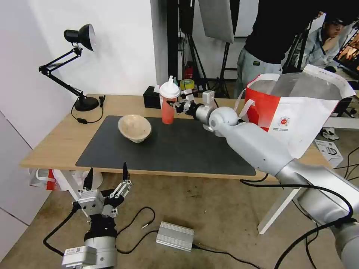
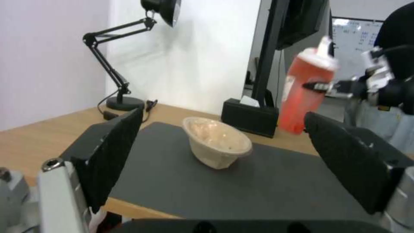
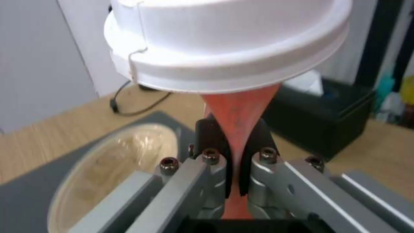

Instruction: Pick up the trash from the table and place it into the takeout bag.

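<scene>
Right end effector (image 1: 175, 105) pinches red cup (image 1: 168, 106); left end effector (image 1: 106, 179) spread wide

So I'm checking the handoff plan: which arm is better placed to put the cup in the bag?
Right. The right gripper is shut on the red cup, beside the takeout bag; the left gripper is held open near the table's front edge.

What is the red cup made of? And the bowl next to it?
The red cup looks like thin see-through plastic: light glows through it, and it pinches in where the right gripper squeezes it. Its white lid looks like matte plastic. The beige bowl looks like pressed paper pulp, shiny inside and speckled, though it could be plastic.
</scene>
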